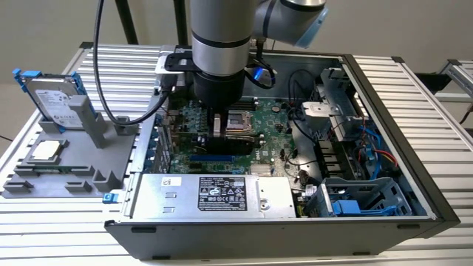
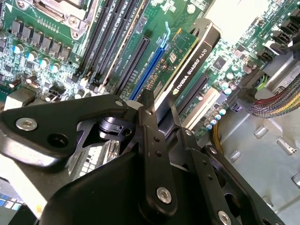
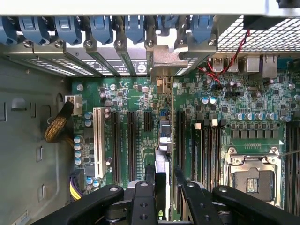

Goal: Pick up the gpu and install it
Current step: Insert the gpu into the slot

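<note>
Slatted metal bench, open computer case (image 1: pixel 414 144) — gripper (image 3: pixel 161 185) down inside, fingers (image 2: pixel 157 154) closed on the gpu (image 2: pixel 187 61), card held edge-down at the blue motherboard slot (image 2: pixel 140 70) — picked up, seating apparently unfinished, hard to tell.

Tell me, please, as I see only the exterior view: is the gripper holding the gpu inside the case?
Observer: Yes. In both wrist views the gripper has a finger on each side of the gpu, which stands on edge.
Operator: Where is it over the board?
Observer: In the second wrist view it runs parallel to the long blue slot, right beside it. I cannot tell whether it is seated.
Operator: What lies beyond its far end?
Observer: In the first wrist view, a row of blue clips along the case wall.
</note>
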Tool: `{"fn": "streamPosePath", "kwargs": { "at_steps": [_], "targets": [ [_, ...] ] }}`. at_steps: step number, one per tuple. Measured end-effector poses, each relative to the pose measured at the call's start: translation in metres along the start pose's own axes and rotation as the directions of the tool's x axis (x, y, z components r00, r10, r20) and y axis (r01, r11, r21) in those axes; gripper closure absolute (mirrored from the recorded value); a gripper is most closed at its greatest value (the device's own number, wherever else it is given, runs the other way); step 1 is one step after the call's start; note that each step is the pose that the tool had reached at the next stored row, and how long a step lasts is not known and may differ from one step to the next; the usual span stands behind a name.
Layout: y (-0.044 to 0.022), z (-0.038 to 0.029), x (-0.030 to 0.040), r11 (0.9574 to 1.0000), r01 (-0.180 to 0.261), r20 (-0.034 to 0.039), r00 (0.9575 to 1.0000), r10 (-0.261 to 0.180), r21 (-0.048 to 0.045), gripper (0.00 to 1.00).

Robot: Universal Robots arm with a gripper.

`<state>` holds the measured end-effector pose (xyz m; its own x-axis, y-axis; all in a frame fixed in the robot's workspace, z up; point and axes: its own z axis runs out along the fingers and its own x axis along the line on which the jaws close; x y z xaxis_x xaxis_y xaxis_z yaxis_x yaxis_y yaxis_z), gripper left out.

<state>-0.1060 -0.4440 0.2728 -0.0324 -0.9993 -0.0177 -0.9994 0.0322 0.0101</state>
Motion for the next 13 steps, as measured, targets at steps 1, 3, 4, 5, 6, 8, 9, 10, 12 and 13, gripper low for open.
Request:
{"fn": "streamPosePath", "kwargs": {
  "at_steps": [1,3,4,5,6,8,9,10,12,13],
  "targets": [
    [0.0001,0.0000,0.0000,1.0000,0.000,0.0000,1.0000,0.000,0.0000,1.00],
    [0.0002,0.0000,0.0000,1.0000,0.000,0.0000,1.0000,0.000,0.0000,1.00],
    [0.0002,0.0000,0.0000,1.0000,0.000,0.0000,1.0000,0.000,0.0000,1.00],
    [0.0003,0.0001,0.0000,1.0000,-0.001,0.0001,1.0000,0.001,0.0000,1.00],
    [0.0003,0.0001,0.0000,1.0000,-0.002,0.0001,1.0000,0.002,0.0001,1.00],
    [0.0008,0.0002,0.0000,1.0000,-0.004,0.0000,1.0000,0.004,0.0001,1.00],
    [0.0013,0.0004,0.0001,1.0000,-0.006,0.0002,1.0000,0.006,0.0002,1.00],
    [0.0018,0.0005,0.0001,1.0000,-0.008,0.0002,1.0000,0.008,0.0002,1.00],
    [0.0027,0.0007,0.0001,0.9999,-0.012,0.0002,0.9999,0.012,0.0002,1.00],
    [0.0033,0.0008,0.0001,0.9999,-0.013,0.0001,0.9999,0.013,0.0003,1.00]
  ]
}}
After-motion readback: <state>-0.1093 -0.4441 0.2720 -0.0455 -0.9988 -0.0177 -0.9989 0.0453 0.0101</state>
